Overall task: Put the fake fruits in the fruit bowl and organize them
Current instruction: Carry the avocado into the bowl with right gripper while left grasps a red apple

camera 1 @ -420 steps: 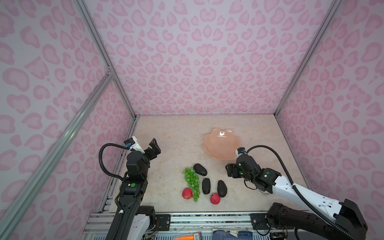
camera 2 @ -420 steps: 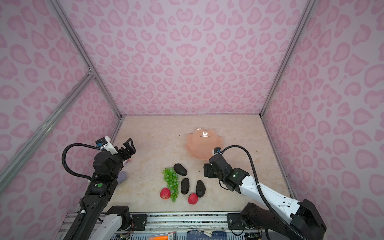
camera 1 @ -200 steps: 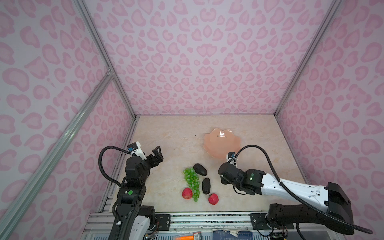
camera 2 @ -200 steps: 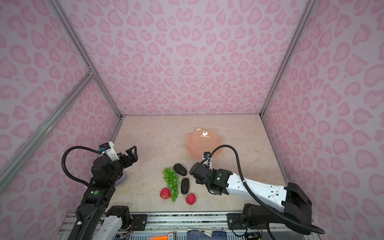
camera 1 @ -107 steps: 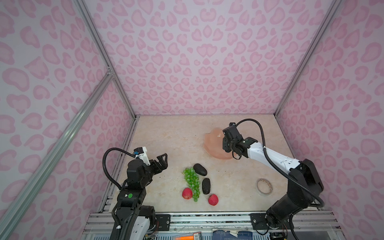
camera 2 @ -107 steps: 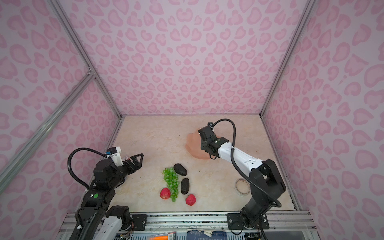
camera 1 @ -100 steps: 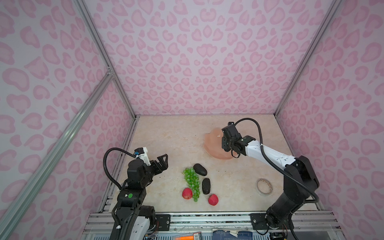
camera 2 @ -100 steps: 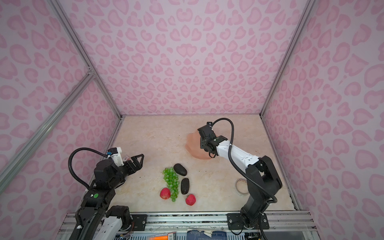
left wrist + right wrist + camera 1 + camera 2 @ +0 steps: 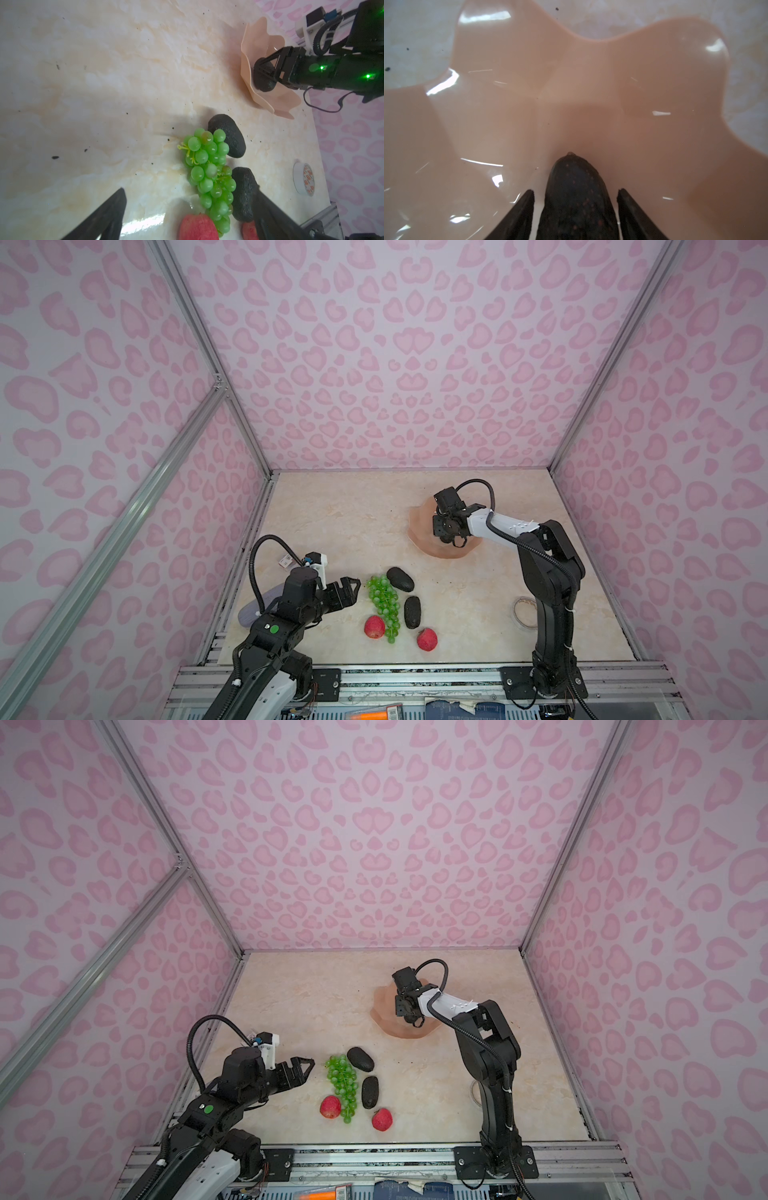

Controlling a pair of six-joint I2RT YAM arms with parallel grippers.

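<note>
- hovering just beside the grapes (image 9: pixel 384 605), the left gripper (image 9: pixel 353 591) has its jaws spread wide and holds nothing.
- the grapes lie on the table (image 9: pixel 332 522) among a red fruit (image 9: pixel 374 626) and two avocados (image 9: pixel 400 578); they are likely light and floppy, best pinched at the thick end near the stem.
- the avocados look stiff and bumpy, so grip across the narrow middle.
- the second red fruit (image 9: pixel 427 639) is round and may roll.
- in the fruit bowl (image 9: pixel 417 522), glossy and probably slippery, the third avocado (image 9: pixel 577 207) lies between the right gripper (image 9: pixel 574 191) jaws, which stand parted, clear of it.
</note>
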